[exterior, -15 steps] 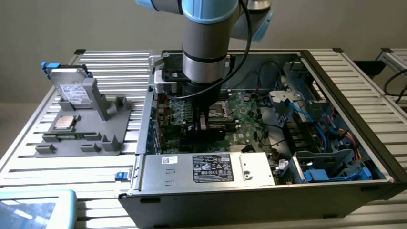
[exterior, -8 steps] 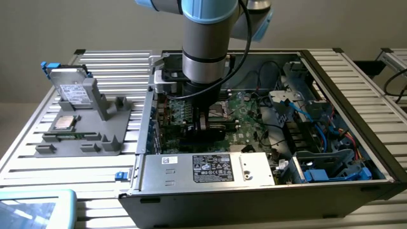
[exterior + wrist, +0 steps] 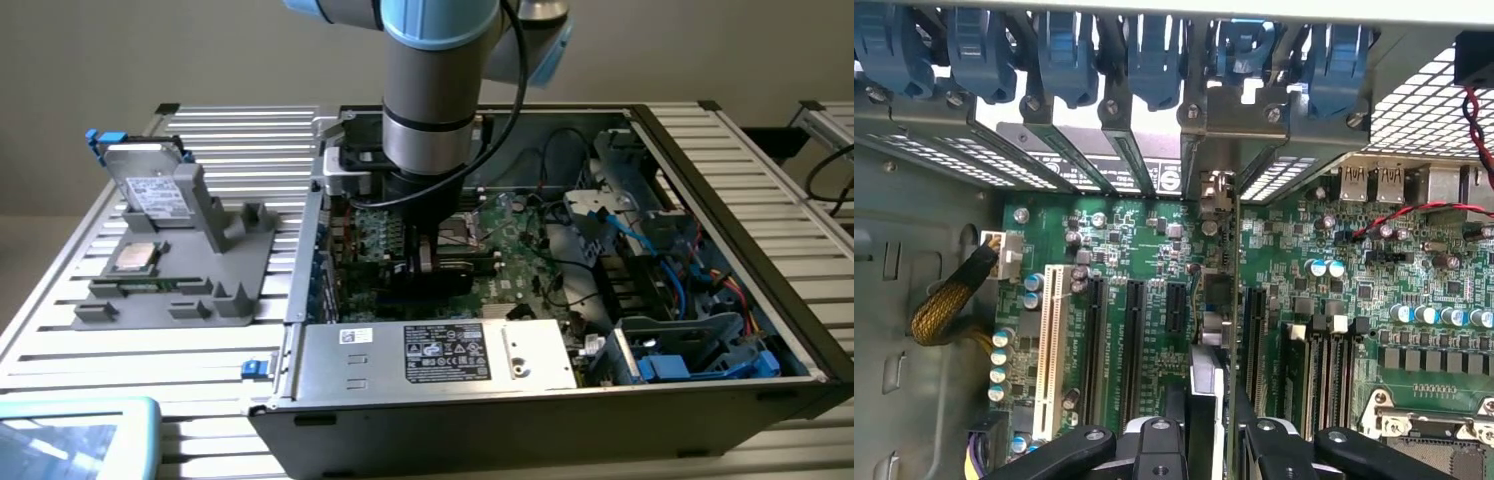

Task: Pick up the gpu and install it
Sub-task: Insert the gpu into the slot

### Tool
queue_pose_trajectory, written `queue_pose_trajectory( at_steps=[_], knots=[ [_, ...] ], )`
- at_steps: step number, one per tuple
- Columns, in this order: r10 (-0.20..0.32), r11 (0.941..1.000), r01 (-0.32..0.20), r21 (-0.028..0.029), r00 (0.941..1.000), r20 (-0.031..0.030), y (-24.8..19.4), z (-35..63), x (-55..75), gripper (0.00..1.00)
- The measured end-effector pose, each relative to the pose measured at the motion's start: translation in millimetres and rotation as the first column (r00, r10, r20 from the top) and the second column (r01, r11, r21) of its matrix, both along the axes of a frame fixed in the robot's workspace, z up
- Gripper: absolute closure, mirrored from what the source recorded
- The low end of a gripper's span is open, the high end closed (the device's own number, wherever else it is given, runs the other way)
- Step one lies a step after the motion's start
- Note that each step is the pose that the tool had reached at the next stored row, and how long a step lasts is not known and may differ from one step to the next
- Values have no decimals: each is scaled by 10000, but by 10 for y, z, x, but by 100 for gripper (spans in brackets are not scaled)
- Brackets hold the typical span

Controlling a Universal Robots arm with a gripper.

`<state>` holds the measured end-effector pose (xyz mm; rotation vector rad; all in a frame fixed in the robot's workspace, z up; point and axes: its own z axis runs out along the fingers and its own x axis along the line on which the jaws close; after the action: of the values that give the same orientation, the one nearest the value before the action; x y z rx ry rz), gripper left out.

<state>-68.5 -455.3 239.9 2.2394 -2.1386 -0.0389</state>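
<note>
In the wrist view the gpu (image 3: 1234,300) shows edge-on as a thin upright card above the green motherboard (image 3: 1124,250). It stands between the black expansion slots, and its silver end bracket (image 3: 1219,125) lies against the rear slot openings under the blue latches. My gripper (image 3: 1209,440) is shut on the card, one black finger (image 3: 1154,445) on each side of it. In the exterior view the gripper (image 3: 424,255) reaches down into the open computer case (image 3: 747,330), with the dark gpu (image 3: 427,282) low over the motherboard (image 3: 514,235).
A grey fixture (image 3: 174,300) on the slatted table at the exterior view's left holds a silver drive (image 3: 154,185) and a square CPU chip (image 3: 138,257). Inside the case are the power supply (image 3: 441,355), blue and black cables (image 3: 681,260) and a braided yellow cable (image 3: 949,300).
</note>
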Motion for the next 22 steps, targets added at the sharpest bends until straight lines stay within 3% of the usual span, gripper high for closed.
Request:
queue_pose_trajectory(
  at_steps=[22],
  knots=[
    [12, 10000, -12, -3, 10000, 12, -2, -5, -25, 73]
  ],
)
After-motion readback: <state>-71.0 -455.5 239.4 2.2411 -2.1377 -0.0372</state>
